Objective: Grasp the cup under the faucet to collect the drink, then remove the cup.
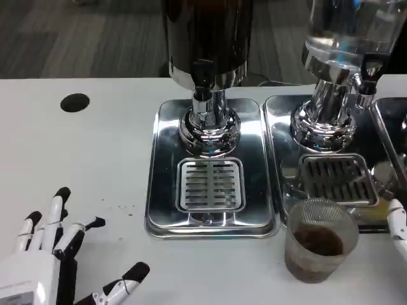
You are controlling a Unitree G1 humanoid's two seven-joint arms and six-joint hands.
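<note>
While our left hand [48,254] waits at the near left corner of the white counter [95,165], its fingers are spread wide apart and it holds nothing. We cannot tell if it rests on the counter or floats just over it. Our right hand [397,225] peeks in at the right edge, just beside the cup [319,240]. We see only a white bit of it, so we cannot tell if it touches the cup, but its fingers are wide apart.

We count one cup. It is see-through plastic and stands upright on the counter, near us and to the right. It has a brown drink in the bottom part. It sits just in front of the right tray [286,127], not under a tap.

We count two drink machines at the far side. The left dispenser [206,38] is dark, and its faucet [202,82] points down at the left tray [166,159]. The right dispenser [346,32] is clear, with a small tap [367,79] on it. We count two full shiny trays, each with a drain grate with slots in it. The edge of a third shiny tray [389,117] shows at the far right.

One black round hole [75,102] sits in the counter at the far left.
</note>
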